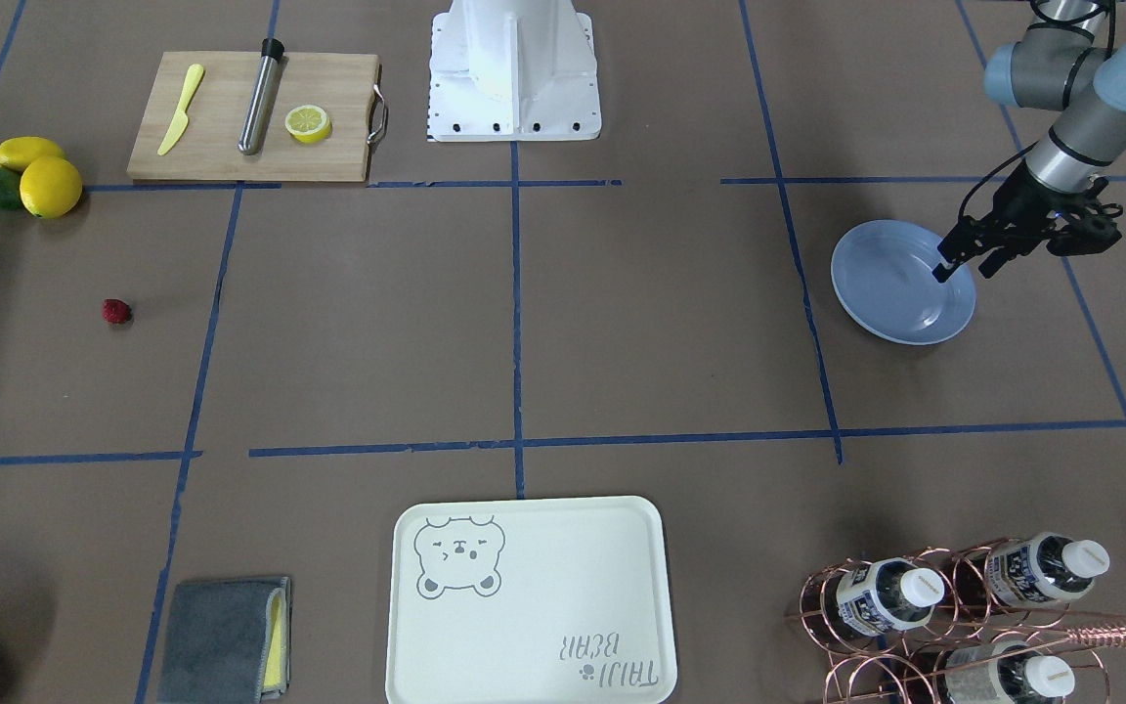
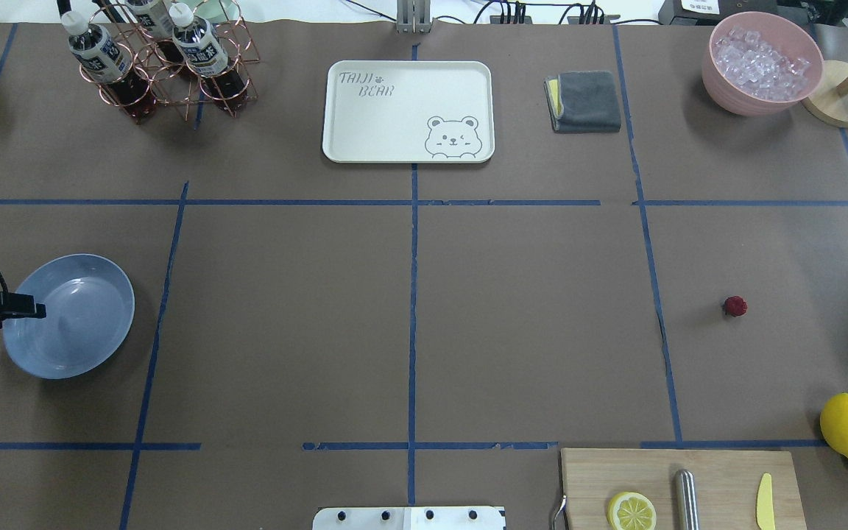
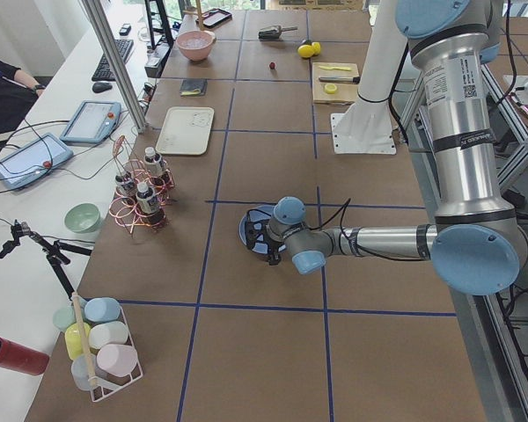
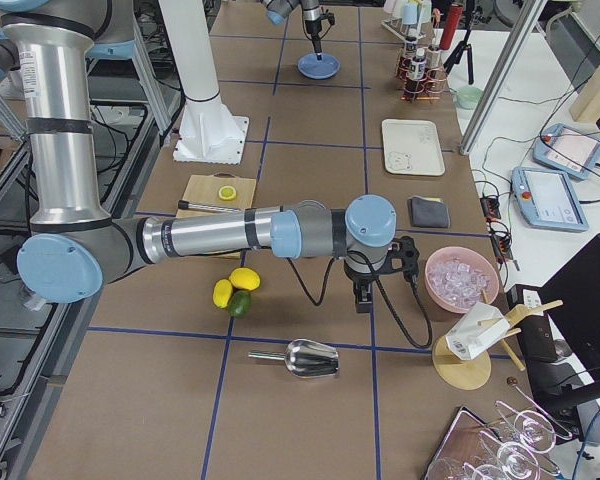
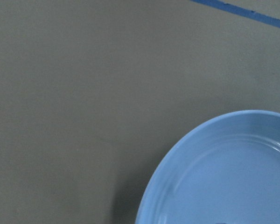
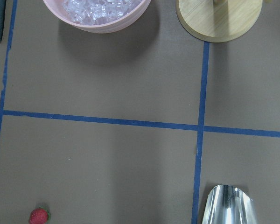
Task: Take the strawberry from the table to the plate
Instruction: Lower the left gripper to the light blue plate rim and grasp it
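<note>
The strawberry [image 1: 116, 311] was seen lying on the bare brown desk [image 1: 622, 323] on the robot's right side. It was placed near the whole lemons [image 1: 40, 176] and well apart from the blue-grey plate [image 1: 900, 293], which was set on the desk at the robot's left. The left pincer [image 1: 964, 266] was poised over the plate's outer rim, its jaws spread and empty; whether the tips touched the rim could not be made out. The right pincer [image 4: 363, 303] was shown only in the side view, pointed down above the desk. It stood wide open. In its wrist view the strawberry was caught at the lower left corner
</note>
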Controlling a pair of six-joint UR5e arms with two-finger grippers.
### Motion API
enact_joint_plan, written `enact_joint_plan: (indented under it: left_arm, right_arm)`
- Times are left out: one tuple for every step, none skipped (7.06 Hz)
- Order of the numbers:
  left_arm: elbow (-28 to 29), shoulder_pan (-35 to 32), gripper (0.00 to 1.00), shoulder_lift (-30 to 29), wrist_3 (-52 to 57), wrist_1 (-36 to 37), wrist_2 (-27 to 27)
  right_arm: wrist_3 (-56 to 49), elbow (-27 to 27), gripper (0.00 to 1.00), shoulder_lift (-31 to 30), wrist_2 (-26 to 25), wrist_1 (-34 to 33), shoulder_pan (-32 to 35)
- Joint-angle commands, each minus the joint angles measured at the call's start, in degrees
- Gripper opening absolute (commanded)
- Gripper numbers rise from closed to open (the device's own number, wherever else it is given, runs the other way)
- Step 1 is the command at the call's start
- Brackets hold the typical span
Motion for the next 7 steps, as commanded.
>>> enact_joint_plan:
  left_arm:
    - [0.1,0.2,0.29,0.0,-0.1,-0.1,0.2]
    - [-0.1,0.2,0.01,0.0,0.0,-0.1,0.1]
    - [-0.3,0.1,0.00,0.3,0.2,-0.2,-0.1]
    - [-2.2,-0.5,0.00,1.3,0.2,0.0,-0.7]
    - [-6.4,-0.6,0.00,3.6,0.3,0.8,-5.5]
    - [-8.4,-6.6,0.00,3.9,0.4,2.0,-16.5]
    - [-9.6,-12.4,0.00,2.3,0.5,2.8,-21.1]
  right_arm:
    - [0.0,0.0,1.00,0.1,0.0,0.0,0.0]
    - [0.0,0.0,1.00,0.2,0.0,-0.1,0.0]
    - [0.0,0.0,1.00,0.2,0.2,-0.1,0.0]
    - [0.0,0.0,1.00,0.3,0.2,0.0,0.0]
    - [1.1,0.6,1.00,0.4,0.2,0.0,-0.9]
    - [3.8,2.9,1.00,0.4,0.2,0.0,-2.3]
    - [8.3,5.2,1.00,0.3,0.2,0.0,-4.6]
